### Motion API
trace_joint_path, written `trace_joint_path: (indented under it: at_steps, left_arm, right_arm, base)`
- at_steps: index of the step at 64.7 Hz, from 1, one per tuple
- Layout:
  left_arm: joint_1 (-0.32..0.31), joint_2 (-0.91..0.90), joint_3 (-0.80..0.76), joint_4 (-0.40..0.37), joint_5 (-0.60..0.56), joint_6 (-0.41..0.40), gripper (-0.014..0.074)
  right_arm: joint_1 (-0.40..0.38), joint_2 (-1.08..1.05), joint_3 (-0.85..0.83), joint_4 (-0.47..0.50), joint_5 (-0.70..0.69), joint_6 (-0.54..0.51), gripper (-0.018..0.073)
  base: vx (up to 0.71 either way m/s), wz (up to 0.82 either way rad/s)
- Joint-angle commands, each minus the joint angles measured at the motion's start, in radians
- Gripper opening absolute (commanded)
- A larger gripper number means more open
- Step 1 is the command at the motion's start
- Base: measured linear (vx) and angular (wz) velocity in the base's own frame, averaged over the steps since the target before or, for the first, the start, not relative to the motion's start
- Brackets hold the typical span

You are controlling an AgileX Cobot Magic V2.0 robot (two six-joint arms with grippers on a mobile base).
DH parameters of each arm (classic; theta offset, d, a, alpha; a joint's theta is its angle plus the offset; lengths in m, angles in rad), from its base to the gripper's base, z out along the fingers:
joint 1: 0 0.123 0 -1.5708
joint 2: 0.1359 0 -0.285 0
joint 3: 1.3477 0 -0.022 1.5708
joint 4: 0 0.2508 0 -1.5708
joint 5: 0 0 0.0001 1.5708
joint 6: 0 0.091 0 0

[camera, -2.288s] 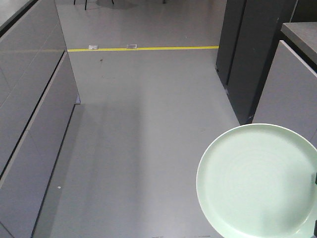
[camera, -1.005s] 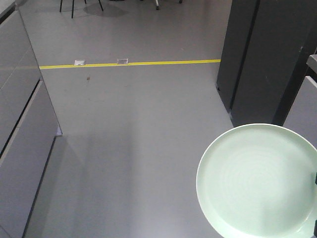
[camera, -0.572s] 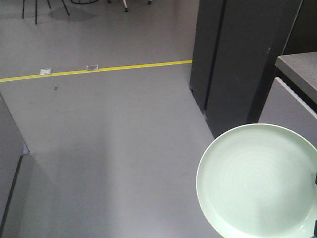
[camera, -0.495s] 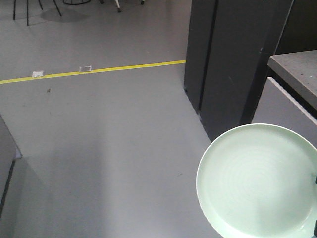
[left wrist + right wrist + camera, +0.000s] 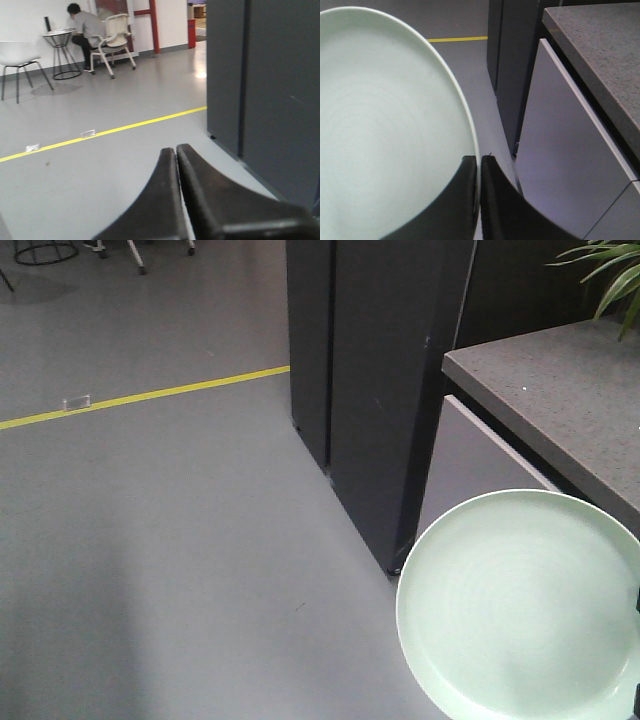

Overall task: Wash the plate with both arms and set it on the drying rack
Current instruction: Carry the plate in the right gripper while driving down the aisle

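Plate (image 5: pixel 520 610): aloft over the floor (image 5: pixel 150 540), beside the dark surface's (image 5: pixel 560 390) edge.
Right fingers (image 5: pixel 465 200): clamped on its rim.
Left fingers (image 5: pixel 160 200): pressed together, empty.
Progress: likely early; washing, racking remain.

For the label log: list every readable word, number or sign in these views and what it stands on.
No text can be read in any view.
The mint-green plate: plain, no marking.
The small pale tags by the yellow floor line: too small and blurred to read.
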Motion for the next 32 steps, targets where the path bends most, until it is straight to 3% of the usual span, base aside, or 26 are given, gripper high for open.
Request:
trace_joint_path:
  at_steps: [1, 32]
  left_arm:
    - [0.001, -0.015, -0.027, 0.004, -0.069, 0.000, -0.0006]
    - [0.001, -0.015, -0.027, 0.004, -0.069, 0.000, -0.0006]
  right_arm:
    - [-0.007, 0.005, -0.028, 0.021, -0.068, -0.009, -0.0001]
    - [-0.007, 0.005, -0.028, 0.021, -0.068, -0.009, -0.0001]
  base:
    - [0.10, -0.35]
    - [0.09, -0.36]
